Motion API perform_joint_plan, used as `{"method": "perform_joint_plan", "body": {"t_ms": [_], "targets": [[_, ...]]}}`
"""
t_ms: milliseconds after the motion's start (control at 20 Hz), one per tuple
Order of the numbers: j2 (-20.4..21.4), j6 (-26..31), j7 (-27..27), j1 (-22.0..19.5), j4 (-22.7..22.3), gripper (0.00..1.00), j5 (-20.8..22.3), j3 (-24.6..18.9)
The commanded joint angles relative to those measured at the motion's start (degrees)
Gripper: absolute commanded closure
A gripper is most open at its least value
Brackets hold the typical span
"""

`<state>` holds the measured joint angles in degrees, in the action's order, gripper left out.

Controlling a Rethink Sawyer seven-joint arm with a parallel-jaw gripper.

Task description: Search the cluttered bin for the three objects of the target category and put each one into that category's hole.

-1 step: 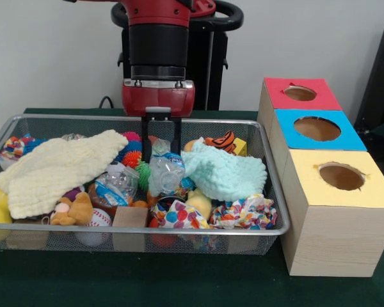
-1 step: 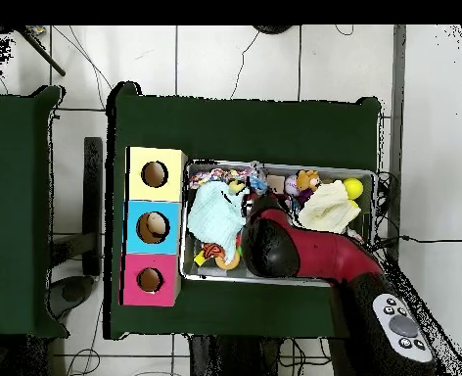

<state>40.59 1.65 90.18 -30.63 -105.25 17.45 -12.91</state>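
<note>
1. While the hand (image 1: 160, 142) hangs low in the bin (image 1: 274, 192), its two black fingers stand narrowly apart over a crushed bottle (image 1: 164, 171); whether they grip it I cannot tell, since their tips sink behind the clutter.
2. If the bottle is a target, thin crumpled plastic may buckle or squirt sideways under a pinch, so it could slip out on lifting.
3. Just beside the bottle lies a mint cloth (image 1: 225, 171). A finger could snag its edge and drag it up, spilling whatever rests on it.
4. A second bottle (image 1: 115, 185) lies near the first, partly under a cream cloth (image 1: 57, 169). Other targets may be buried there; a search that skips under the cloths would likely miss them.
5. Three boxes (image 1: 336, 204) sit well apart from the hand on the worktop (image 1: 147, 281), with red, blue and yellow tops. Their holes look small, so a long bottle carried crosswise could catch on a rim and fall outside.
</note>
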Motion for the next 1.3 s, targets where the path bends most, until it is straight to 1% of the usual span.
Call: {"method": "perform_joint_plan", "body": {"t_ms": [50,400,600,950,1200,1300], "targets": [[0.17,-5.75,9.44,0.29,-4.03,1.00,2.06,-3.88],[-0.48,-7.39,9.10,-1.09,-4.55,1.00,2.58,-5.39],[-0.93,-8.37,8.59,-2.44,-4.71,1.00,3.33,-6.95],[-0.70,-10.39,8.94,-1.84,-5.26,1.00,3.50,-6.63],[-1.17,-12.11,9.20,-2.12,-5.60,1.00,3.91,-7.43],[-0.70,-12.86,9.51,-1.59,-5.82,1.00,3.81,-6.97]]}}
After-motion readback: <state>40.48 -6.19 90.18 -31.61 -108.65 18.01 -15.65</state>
